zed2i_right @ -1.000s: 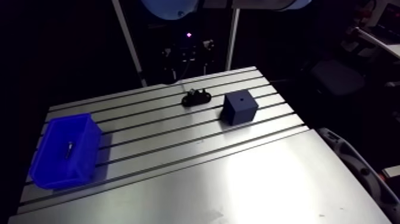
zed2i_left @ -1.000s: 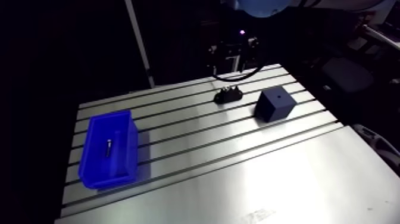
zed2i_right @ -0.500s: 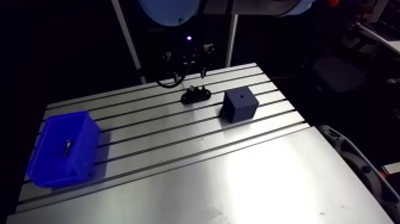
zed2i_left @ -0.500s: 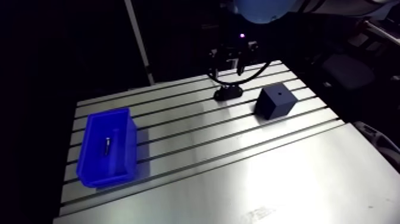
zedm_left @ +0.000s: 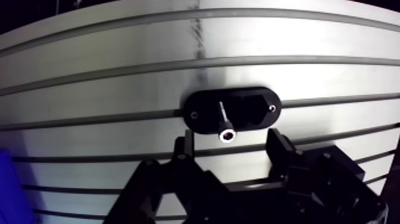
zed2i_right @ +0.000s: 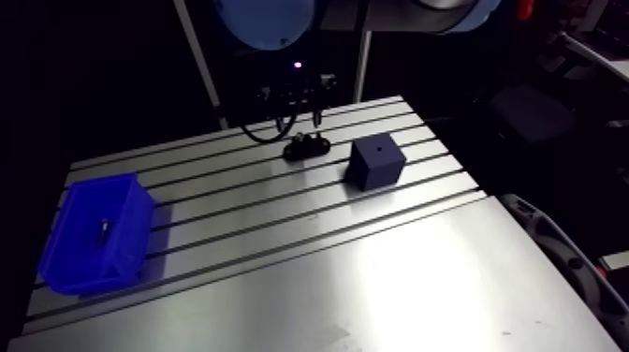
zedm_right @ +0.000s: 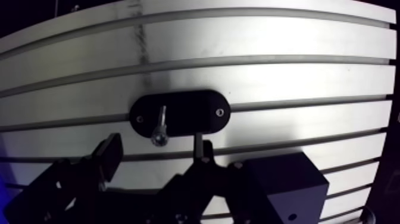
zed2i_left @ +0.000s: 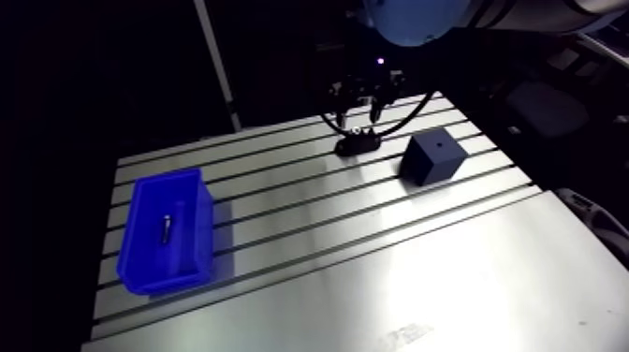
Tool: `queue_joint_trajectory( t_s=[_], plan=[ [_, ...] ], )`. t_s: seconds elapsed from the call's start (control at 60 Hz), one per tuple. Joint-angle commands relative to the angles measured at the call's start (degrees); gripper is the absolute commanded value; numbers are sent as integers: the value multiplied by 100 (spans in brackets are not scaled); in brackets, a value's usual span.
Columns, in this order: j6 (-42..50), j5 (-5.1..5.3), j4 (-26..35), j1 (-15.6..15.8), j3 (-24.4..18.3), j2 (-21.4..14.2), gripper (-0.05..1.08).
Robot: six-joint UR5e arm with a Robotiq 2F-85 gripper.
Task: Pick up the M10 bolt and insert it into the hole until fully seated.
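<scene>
A black oval holder (zedm_left: 229, 111) lies on the slotted table (zed2i_left: 393, 271) with a silvery bolt (zedm_left: 225, 132) standing upright in it, head up. My gripper (zedm_left: 228, 143) hangs just above it, open, one finger on each side of the bolt head and not touching it. In the arm view the gripper (zed2i_left: 360, 105) is over the holder (zed2i_left: 358, 144) at the table's far side. A dark blue cube (zed2i_left: 433, 157) with a hole in its top stands right of the holder.
A blue bin (zed2i_left: 140, 253) sits at the table's left edge with a small bolt (zed2i_left: 166, 227) lying inside. The cube's corner (zedm_right: 286, 184) shows beside one finger in the wrist view. Parallel slots run across the table.
The gripper has come down toward the black holder and now hangs close over it. The arm view has shifted a little with the arm; bin, cube and holder stay put.
</scene>
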Motion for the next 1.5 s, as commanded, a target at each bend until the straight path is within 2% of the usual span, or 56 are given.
queue_joint_trajectory(
  t_s=[0.017,0.767,0.983,1.5],
  plan=[
    [0,-2,-5,1,8,47,35],
    [-25,-2,-5,1,-1,109,41],
    [-9,-149,-14,1,7,144,42],
    [-27,-152,-13,1,-1,152,46]
  ],
)
